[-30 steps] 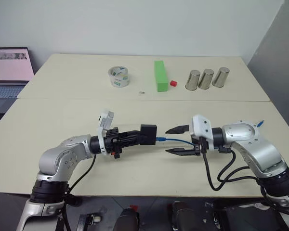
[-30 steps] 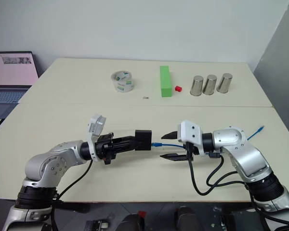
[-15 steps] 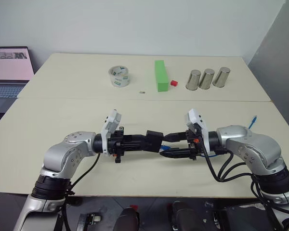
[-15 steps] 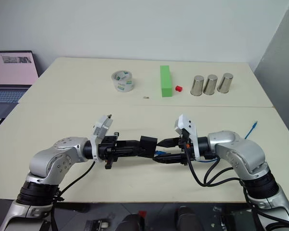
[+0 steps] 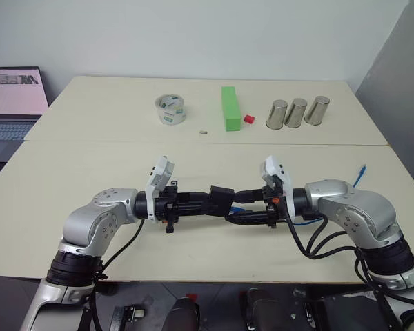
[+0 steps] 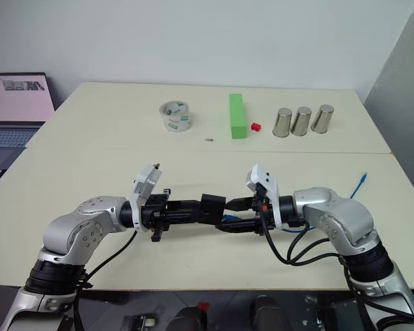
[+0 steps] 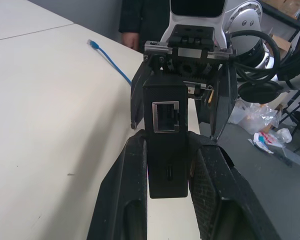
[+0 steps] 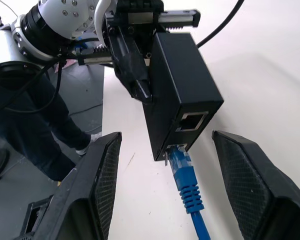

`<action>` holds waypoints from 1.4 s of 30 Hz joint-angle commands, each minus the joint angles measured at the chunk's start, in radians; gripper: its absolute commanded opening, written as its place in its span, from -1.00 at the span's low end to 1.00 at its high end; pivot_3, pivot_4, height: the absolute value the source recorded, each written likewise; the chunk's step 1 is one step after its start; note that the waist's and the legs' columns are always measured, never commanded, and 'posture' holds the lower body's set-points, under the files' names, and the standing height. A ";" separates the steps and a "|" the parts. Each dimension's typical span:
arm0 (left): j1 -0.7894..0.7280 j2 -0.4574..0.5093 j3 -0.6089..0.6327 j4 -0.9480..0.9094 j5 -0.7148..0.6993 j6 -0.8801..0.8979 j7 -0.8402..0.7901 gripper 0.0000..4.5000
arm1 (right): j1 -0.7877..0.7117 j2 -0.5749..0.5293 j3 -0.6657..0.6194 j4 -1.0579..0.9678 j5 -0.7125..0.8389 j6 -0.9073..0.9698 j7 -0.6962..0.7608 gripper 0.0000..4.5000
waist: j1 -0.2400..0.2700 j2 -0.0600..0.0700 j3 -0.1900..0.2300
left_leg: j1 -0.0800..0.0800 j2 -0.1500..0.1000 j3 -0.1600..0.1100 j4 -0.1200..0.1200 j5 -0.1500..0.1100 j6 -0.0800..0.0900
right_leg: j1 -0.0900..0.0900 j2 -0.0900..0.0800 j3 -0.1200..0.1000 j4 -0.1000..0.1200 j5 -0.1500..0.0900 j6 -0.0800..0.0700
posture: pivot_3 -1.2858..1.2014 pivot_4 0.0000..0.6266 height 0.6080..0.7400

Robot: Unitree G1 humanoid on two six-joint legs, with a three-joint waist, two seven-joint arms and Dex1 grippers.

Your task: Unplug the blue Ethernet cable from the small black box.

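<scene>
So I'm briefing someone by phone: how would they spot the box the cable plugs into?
Look at the near cream table, between the two arms. The small matte black rectangular box sits clamped in the left end effector, the light-blue Ethernet cable plugged into it.

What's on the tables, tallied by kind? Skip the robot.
Metal cups: 3
Tape roll: 1
Green block: 1
Red cube: 1
Laptop: 1
Blue cable: 1
Black box: 1
Total: 9
</scene>
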 commanded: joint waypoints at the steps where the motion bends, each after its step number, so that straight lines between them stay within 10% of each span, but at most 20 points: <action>1: -0.003 -0.006 0.019 -0.018 -0.006 -0.017 0.002 -0.65 | -0.018 -0.009 0.000 -0.009 -0.007 -0.017 0.016 0.36 | 0.000 0.000 0.000 | 0.000 0.000 0.000 0.000 0.000 0.000 | 0.000 0.000 0.000 0.000 0.000 0.000 | 0.03 -0.52 1.00; 4: -0.002 -0.007 0.019 -0.020 -0.006 -0.016 0.004 -0.65 | -0.020 -0.006 0.000 -0.005 -0.010 -0.017 0.015 0.36 | 0.000 0.000 0.000 | 0.000 0.000 0.000 0.000 0.000 0.000 | 0.000 0.000 0.000 0.000 0.000 0.000 | 0.03 -0.52 1.00; 17: 0.000 -0.005 0.014 -0.029 -0.009 -0.012 -0.009 -0.66 | -0.038 -0.032 0.033 0.022 -0.048 -0.049 0.072 -0.98 | 0.000 0.000 0.000 | 0.000 0.000 0.000 0.000 0.000 0.000 | 0.000 0.000 0.000 0.000 0.000 0.000 | 0.03 -0.52 1.00; 42: 0.058 0.084 -0.006 -0.015 0.093 -0.100 -0.033 -0.66 | -0.052 -0.162 0.060 0.162 -0.178 -0.136 0.174 -0.99 | 0.000 0.000 0.000 | 0.000 0.000 0.000 0.000 0.000 0.000 | 0.000 0.000 0.000 -0.001 0.000 0.000 | 0.03 -0.52 1.00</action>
